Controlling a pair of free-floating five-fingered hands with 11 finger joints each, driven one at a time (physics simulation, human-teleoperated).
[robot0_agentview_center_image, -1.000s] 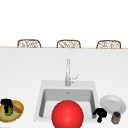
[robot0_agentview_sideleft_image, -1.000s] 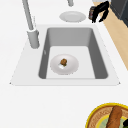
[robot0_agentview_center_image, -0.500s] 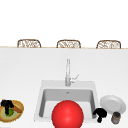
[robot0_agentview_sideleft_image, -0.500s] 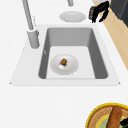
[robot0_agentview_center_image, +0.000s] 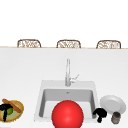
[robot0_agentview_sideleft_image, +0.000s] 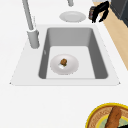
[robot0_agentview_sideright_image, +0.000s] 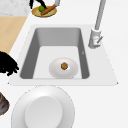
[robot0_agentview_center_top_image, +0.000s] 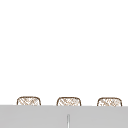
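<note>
My right hand (robot0_agentview_center_image: 100, 113) hangs at the sink's (robot0_agentview_center_image: 92, 86) right front corner, fingers curled downward around nothing. The small dark jar (robot0_agentview_center_image: 116, 117) stands just to its right, and the empty grey plate (robot0_agentview_center_image: 113, 103) lies just behind that. I judge this hand to be holding still beside the jar. My left hand (robot0_agentview_center_image: 4, 110) rests over the fruit bowl (robot0_agentview_center_image: 18, 105); its grip I cannot tell.

A kitchen: sink (robot0_agentview_center_image: 40, 100) with faucet (robot0_agentview_center_image: 67, 72) (chairs (robot0_agentview_center_image: 68, 44) behind the counter).
</note>
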